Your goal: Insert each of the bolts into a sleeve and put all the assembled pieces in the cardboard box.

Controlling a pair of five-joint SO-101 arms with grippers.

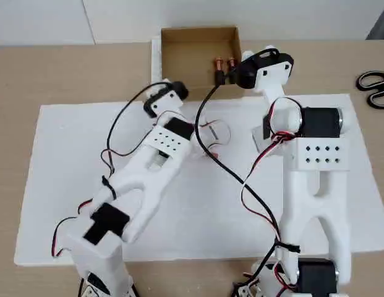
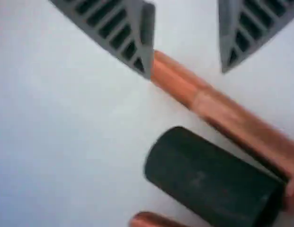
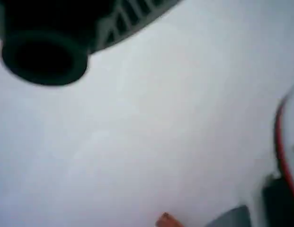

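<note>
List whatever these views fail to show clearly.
Left wrist view: the bolt by the open left hand runs past the edge, far end cut off; a second bolt is clipped to a tip.
Right wrist view: blur softens the bore of the black sleeve.
High view: pieces in the cardboard box too small.

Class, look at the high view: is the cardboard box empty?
No, two copper pieces lie side by side on the floor of the cardboard box.

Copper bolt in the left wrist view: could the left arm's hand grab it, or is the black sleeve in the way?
Probably yes. The left hand is open, and the copper bolt ends right at one fingertip. The black sleeve lies beside the bolt farther along, clear of the fingers.
</note>
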